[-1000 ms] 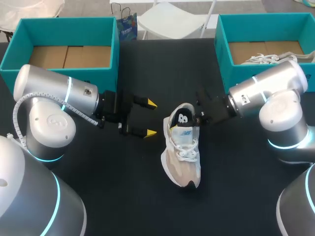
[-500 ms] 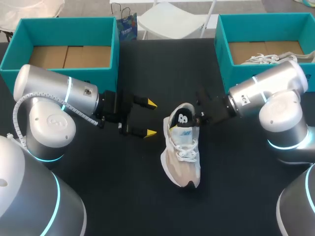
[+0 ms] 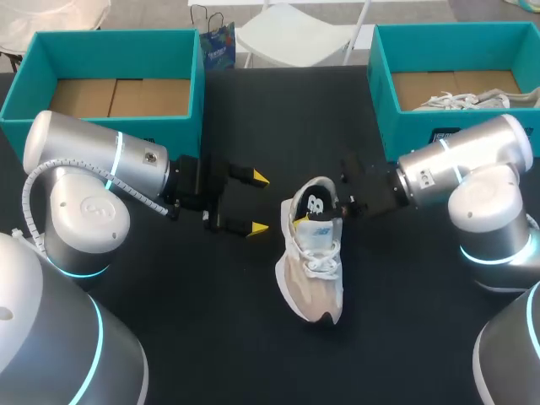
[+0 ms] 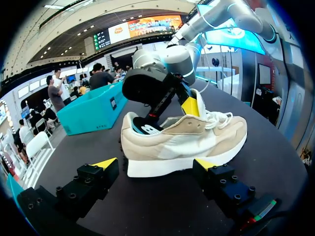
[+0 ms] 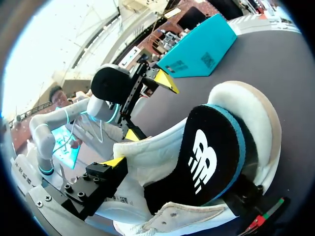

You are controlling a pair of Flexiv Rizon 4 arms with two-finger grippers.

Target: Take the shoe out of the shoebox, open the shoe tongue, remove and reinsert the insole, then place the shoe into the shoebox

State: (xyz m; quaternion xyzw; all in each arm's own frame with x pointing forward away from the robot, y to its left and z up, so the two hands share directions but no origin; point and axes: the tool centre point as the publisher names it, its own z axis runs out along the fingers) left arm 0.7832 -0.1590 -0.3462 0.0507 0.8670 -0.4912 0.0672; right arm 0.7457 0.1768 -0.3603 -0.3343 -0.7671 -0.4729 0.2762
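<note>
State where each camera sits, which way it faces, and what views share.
Head view: above and behind, looking down on the table; left gripper and right gripper show.
Left wrist view: on the left wrist, facing the shoe's side; its open gripper shows.
Right wrist view: on the right wrist, facing the shoe's heel and raised insole; its gripper shows.
Shared: the shoe; each wrist view sees the other gripper.

**Across the table (image 3: 253, 337)**

The shoe (image 3: 310, 253) lies mid-table, toe toward the near edge. The left hand (image 3: 258, 202) hangs just left of its heel. The right hand (image 3: 344, 196) is at the heel from the right. The left shoebox (image 3: 110, 35) sits at the far left corner, the right shoebox (image 3: 384, 84) at the far right.
</note>
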